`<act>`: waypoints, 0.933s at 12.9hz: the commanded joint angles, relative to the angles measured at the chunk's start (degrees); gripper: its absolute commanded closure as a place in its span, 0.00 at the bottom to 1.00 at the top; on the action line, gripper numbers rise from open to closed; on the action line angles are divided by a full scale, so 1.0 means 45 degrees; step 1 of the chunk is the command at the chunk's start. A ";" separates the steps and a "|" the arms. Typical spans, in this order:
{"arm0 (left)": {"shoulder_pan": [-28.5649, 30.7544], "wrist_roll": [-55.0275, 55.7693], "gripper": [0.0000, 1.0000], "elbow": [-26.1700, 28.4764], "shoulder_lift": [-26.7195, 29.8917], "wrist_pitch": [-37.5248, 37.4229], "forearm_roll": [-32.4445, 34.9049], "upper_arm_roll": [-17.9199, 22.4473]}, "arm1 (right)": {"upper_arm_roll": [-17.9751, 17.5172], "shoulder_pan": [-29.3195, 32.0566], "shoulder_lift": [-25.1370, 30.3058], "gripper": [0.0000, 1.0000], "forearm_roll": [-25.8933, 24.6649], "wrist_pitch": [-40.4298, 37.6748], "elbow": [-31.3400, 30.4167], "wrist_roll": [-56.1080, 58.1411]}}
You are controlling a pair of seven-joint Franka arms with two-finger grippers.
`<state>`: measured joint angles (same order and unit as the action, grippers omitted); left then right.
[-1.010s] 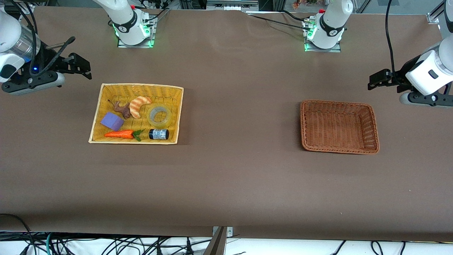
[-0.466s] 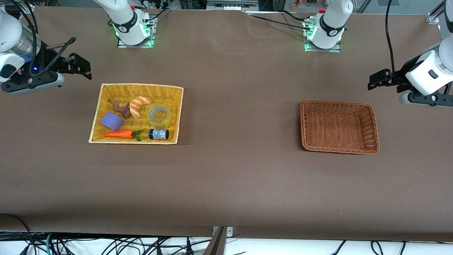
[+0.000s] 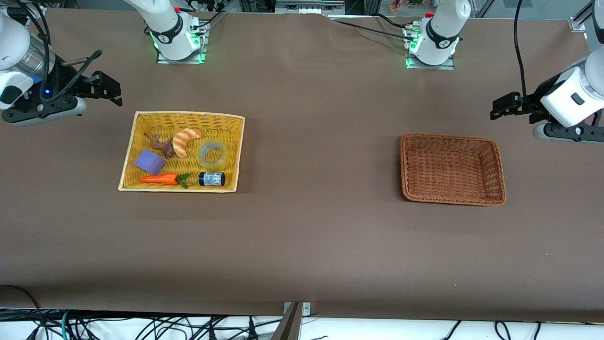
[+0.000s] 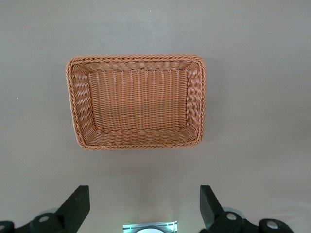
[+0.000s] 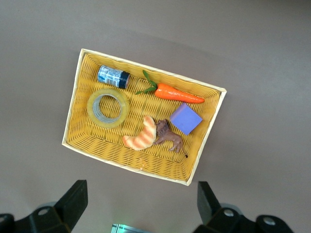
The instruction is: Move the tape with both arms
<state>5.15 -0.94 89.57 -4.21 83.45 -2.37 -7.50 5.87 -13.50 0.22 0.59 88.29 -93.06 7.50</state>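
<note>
The tape [image 3: 213, 155], a translucent yellowish ring, lies flat in the yellow basket [image 3: 141, 120], beside the croissant and above the black cylinder in the front view. It also shows in the right wrist view [image 5: 108, 108]. My right gripper [image 3: 109, 90] hangs open and empty in the air over the bare table at the right arm's end, apart from the yellow basket [image 5: 73, 102]. Its jaws stand wide apart in the right wrist view [image 5: 141, 201]. My left gripper [image 3: 500, 107] hangs open and empty at the left arm's end, apart from the brown basket [image 3: 495, 160]; it also shows in the left wrist view [image 4: 145, 204].
The yellow basket also holds a croissant [image 3: 183, 140], a brown toy animal [image 3: 163, 146], a purple block [image 3: 149, 161], a carrot [image 3: 160, 179] and a small black cylinder [image 3: 212, 179]. The brown basket [image 4: 77, 104] is empty. Brown cloth covers the table between the baskets.
</note>
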 commanded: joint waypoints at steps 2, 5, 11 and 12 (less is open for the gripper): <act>0.0008 -0.0103 0.00 -0.0061 0.0037 0.0010 -0.0294 0.0025 | -0.0075 -0.0007 -0.0167 0.00 -0.0151 -0.0323 0.0368 -0.0143; -0.0031 -0.0103 0.00 -0.0255 0.0037 0.0049 -0.0294 0.0025 | -0.0075 0.0013 -0.0167 0.00 -0.0151 -0.0343 0.0349 -0.0143; -0.0148 -0.0084 0.00 -0.0569 -0.0255 0.0049 -0.0294 0.0006 | -0.0075 0.0013 -0.0167 0.00 -0.0151 -0.0480 0.0213 -0.0221; -0.0148 -0.0084 0.00 -0.0569 -0.0256 0.0049 -0.0313 0.0006 | -0.0075 0.0013 -0.0167 0.00 -0.0151 -0.0480 0.0154 -0.0221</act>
<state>4.61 -0.94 88.85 -4.32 83.92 -2.37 -7.55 5.82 -13.53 -0.27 0.57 87.27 -93.07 7.27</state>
